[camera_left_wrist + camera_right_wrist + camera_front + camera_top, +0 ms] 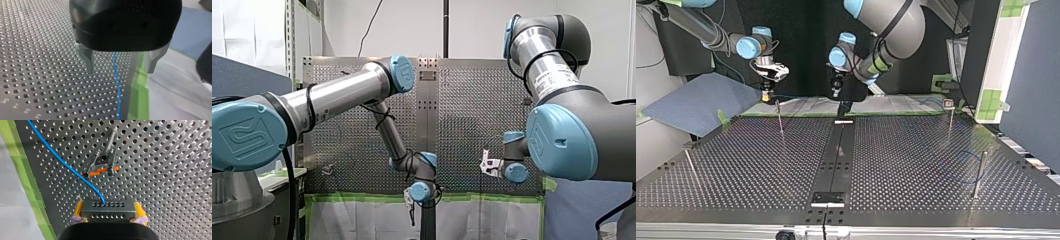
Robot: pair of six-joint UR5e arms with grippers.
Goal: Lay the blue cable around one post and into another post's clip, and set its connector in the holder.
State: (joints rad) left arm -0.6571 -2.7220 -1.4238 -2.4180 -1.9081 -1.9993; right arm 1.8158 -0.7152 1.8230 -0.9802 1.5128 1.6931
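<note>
Holding the connector (108, 212), my right hand (108, 206) hovers near the clip (103, 162); left hand (120, 68) wide; cable (62, 162) seemingly unrouted yet.

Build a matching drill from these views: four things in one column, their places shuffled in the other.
Things
1. thin blue cable
2. grey perforated metal connector
3. metal clip with orange tabs
4. green tape strip

Places
A. along the perforated table's edge
B. between my right end effector's yellow pads
C. running beneath my left end effector's open metal fingers
D. atop a slim metal post, ahead of my right end effector

Pairs: 1-C, 2-B, 3-D, 4-A.
</note>
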